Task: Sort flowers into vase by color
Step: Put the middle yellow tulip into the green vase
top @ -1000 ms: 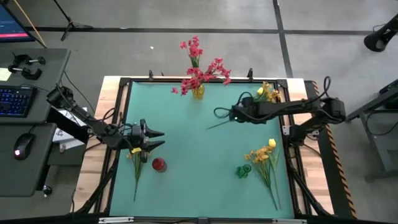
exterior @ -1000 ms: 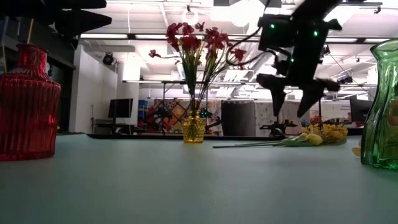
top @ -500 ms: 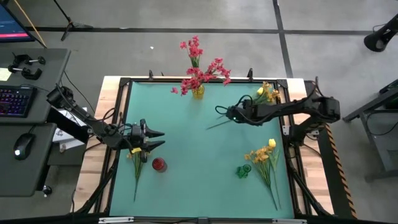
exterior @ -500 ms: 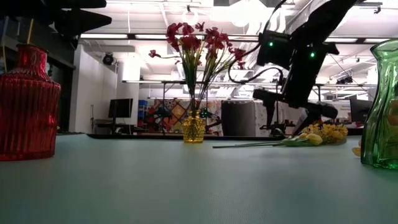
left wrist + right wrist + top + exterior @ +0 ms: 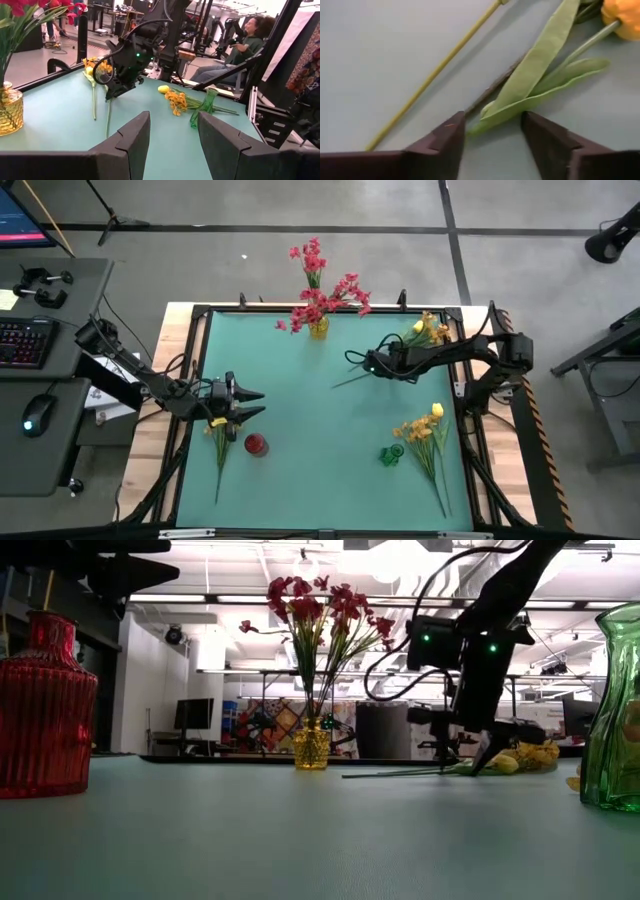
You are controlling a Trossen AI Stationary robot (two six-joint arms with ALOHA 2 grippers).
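Yellow tulip-like flowers (image 5: 428,330) on long green stems, lying at mat's far right edge, straddled by right gripper (image 5: 492,131) with fingers spread around leaves; risk of pinching only leaf, not stem, and slipping; left gripper (image 5: 172,132) parked open.

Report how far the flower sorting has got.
Done: the red-pink flowers stand in the yellow vase. In hand: the right tool is down at a yellow tulip's stem, fingers either side, nothing lifted. Left: the sprays by the green vase and beside the red vase.
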